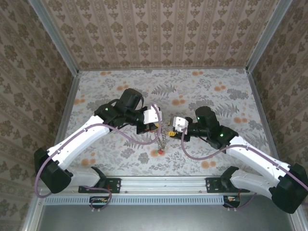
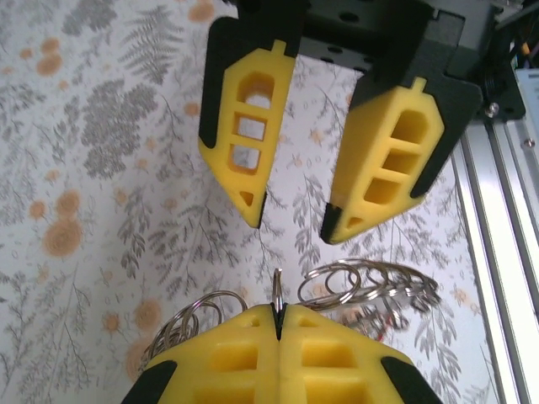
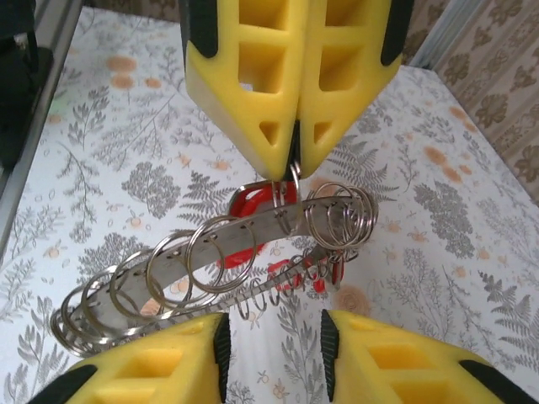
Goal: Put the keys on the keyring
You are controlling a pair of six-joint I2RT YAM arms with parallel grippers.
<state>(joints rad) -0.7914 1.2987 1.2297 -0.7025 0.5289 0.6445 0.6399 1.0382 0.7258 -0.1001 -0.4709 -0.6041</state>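
Note:
The keyring (image 3: 210,252) is a grey metal strip carrying several split rings, and it hangs above the table. My left gripper (image 2: 280,313) is shut on one of its rings (image 2: 277,290). From the right wrist the left gripper (image 3: 296,172) is seen pinching that ring from above. My right gripper (image 3: 274,341) is open just short of the keyring, with nothing between its fingers. Red keys (image 3: 251,206) dangle behind the strip. In the top view the keyring (image 1: 163,138) hangs between both grippers with a red key (image 1: 160,152) at its lower end. The green key shows beside the red one.
The table (image 1: 216,91) has a floral cover and is walled by patterned panels on three sides. A metal rail (image 1: 163,183) runs along the near edge by the arm bases. Both arms meet at the table's middle.

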